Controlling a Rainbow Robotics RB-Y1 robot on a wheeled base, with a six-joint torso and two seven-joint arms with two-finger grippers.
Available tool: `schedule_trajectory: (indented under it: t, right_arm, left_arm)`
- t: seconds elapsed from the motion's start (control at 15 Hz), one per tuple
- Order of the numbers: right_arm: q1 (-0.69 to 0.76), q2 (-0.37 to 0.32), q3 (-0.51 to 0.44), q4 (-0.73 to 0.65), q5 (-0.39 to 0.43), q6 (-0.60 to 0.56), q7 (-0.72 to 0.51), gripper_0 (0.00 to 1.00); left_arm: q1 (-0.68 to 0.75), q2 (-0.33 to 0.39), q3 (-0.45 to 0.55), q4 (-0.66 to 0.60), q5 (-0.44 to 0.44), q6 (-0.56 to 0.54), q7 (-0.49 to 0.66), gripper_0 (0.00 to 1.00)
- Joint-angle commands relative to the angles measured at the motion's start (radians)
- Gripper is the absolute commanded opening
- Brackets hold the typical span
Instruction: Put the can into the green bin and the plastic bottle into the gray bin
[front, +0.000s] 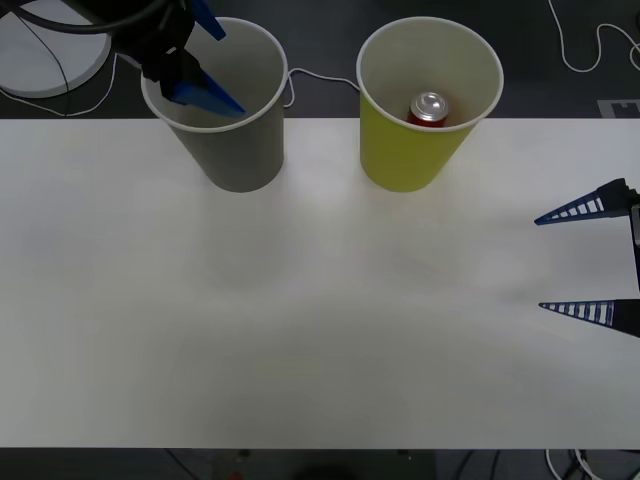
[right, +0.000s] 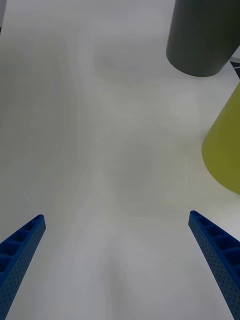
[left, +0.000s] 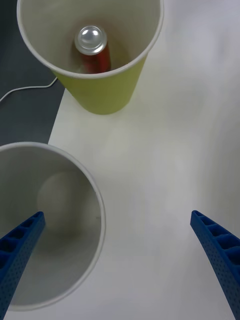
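A: The left gripper (front: 205, 62) hangs over the gray bin (front: 232, 150), its blue ribbed fingers spread wide and holding nothing; one finger (left: 17, 255) shows against the bin's mouth, the other (left: 220, 255) over the white table (front: 300, 300) beside it.

B: And the right gripper (front: 590, 260)?

A: Well above the table's right edge, well apart from both bins, fingers parted and empty; from its wrist the gray bin (right: 202, 37) and the green bin (right: 225, 145) both stand ahead of it.

B: Where is the can (front: 429, 108)?

A: Inside the green bin (front: 425, 150), which stands just beside the left gripper's bin; the can is upright, small against the bin, red-orange down its side with a bright metallic top; from the left wrist the can (left: 92, 50) stands on the pale floor of the green bin (left: 100, 90).

B: What is in the gray bin (left: 75, 200)?

A: A pale inside and a bare round bottom under the gripper; the rim is white, the outer wall gray and tapered.
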Motion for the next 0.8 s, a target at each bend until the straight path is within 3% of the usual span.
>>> schedule_trajectory:
  t: [0.07, 0.4, 0.8]
  right_arm:
    - [0.000, 0.000, 0.000, 0.000, 0.000, 0.000, 0.000, 1.00]
    - [0.000, 0.000, 0.000, 0.000, 0.000, 0.000, 0.000, 1.00]
    - [0.000, 0.000, 0.000, 0.000, 0.000, 0.000, 0.000, 1.00]
  left_arm:
    - [0.156, 0.059, 0.138, -0.064, 0.017, 0.000, -0.113, 1.00]
    - [0.414, 0.114, 0.348, -0.123, 0.049, 0.000, -0.358, 1.00]
    - [0.722, 0.125, 0.580, -0.142, 0.132, 0.000, -0.604, 1.00]
